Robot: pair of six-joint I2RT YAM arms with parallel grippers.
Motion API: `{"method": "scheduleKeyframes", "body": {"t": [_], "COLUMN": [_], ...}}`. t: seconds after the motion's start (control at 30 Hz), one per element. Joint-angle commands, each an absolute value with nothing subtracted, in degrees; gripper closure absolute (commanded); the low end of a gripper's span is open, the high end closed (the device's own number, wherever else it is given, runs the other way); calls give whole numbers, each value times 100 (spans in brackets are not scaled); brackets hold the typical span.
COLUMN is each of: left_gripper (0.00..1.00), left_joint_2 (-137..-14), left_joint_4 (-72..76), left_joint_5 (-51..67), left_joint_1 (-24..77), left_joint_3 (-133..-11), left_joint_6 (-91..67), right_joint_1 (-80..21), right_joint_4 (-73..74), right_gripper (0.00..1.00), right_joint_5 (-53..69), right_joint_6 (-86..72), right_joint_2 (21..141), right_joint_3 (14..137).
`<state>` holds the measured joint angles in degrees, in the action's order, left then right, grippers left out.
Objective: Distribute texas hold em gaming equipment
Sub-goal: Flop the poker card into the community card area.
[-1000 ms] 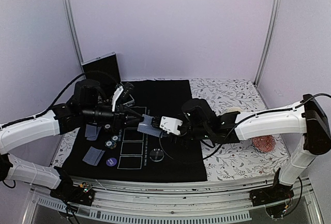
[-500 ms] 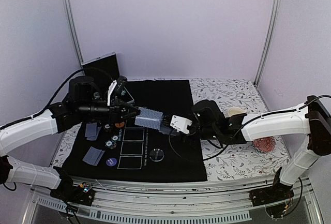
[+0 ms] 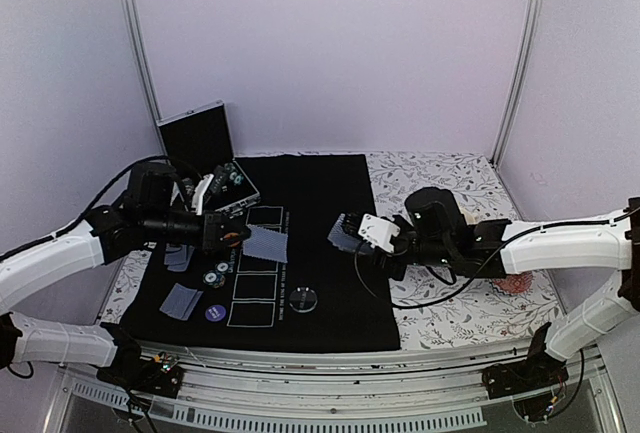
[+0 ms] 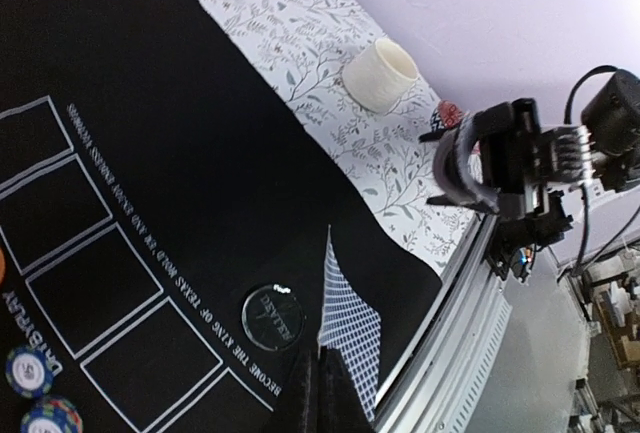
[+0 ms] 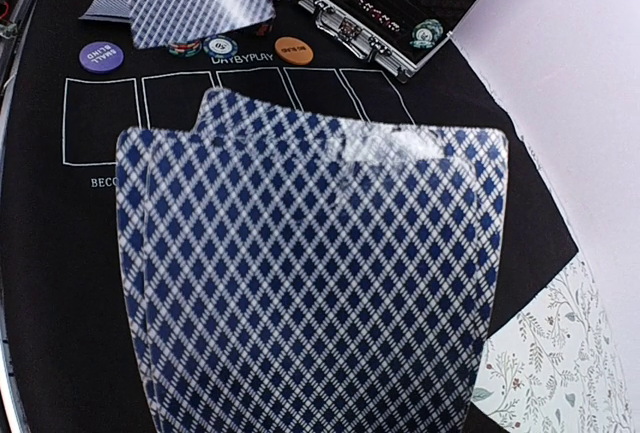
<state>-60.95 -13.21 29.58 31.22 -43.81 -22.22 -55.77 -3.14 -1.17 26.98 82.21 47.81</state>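
**Cards Pinched in Both Hands Over the Black Mat**

Upper left of the overhead view: an open hard case (image 3: 205,143), metal-edged and dark-lined, at the rear corner of the black cloth mat (image 3: 320,193). Just below, the left hand (image 3: 238,238), pressed together on the edge of a single card (image 3: 267,245), thin and flat, lattice back showing, held tilted above the mat's white-outlined boxes. Lower left on the mat: flat cards (image 3: 181,300), small striped chips (image 3: 214,276) and a round purple disc (image 3: 214,313). Nearer centre, a clear disc (image 3: 304,299) with faint lettering.

Right of centre: the right hand (image 3: 355,236), pinching a fan of cards (image 5: 320,273). Glossy diamond lattice fills that wrist view and hides the fingers. Beyond the fan, an orange disc (image 5: 293,49).

Right side: leaf-printed cloth over the bench (image 3: 440,178), pale lilac walls, aluminium posts. Cylindrical cream cup (image 4: 380,73) on the cloth. Reddish dish (image 3: 515,281) mostly hidden behind the right forearm.
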Motion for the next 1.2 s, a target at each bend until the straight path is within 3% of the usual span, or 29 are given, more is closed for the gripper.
{"method": "scheduleKeyframes", "body": {"t": [0.0,0.43,1.17], "left_gripper": [100,100,100], "left_joint_2": [-5891,-5936,-6714], "left_joint_4": [-1706,-1512,-967], "left_joint_5": [2810,2701,2769], "left_joint_1": [3090,3102,3087], "left_joint_3": [-3855,-2902,-2425], "left_joint_6": [-2867,-3367,-3222], "right_joint_1": [-5505,-5412,-5319], "right_joint_4": [-64,199,14], "right_gripper": [50,50,50], "right_joint_5": [21,604,990], "right_joint_6": [2986,3422,3390], "right_joint_2": [7856,7576,7894], "right_joint_3": [4744,4589,4596]}}
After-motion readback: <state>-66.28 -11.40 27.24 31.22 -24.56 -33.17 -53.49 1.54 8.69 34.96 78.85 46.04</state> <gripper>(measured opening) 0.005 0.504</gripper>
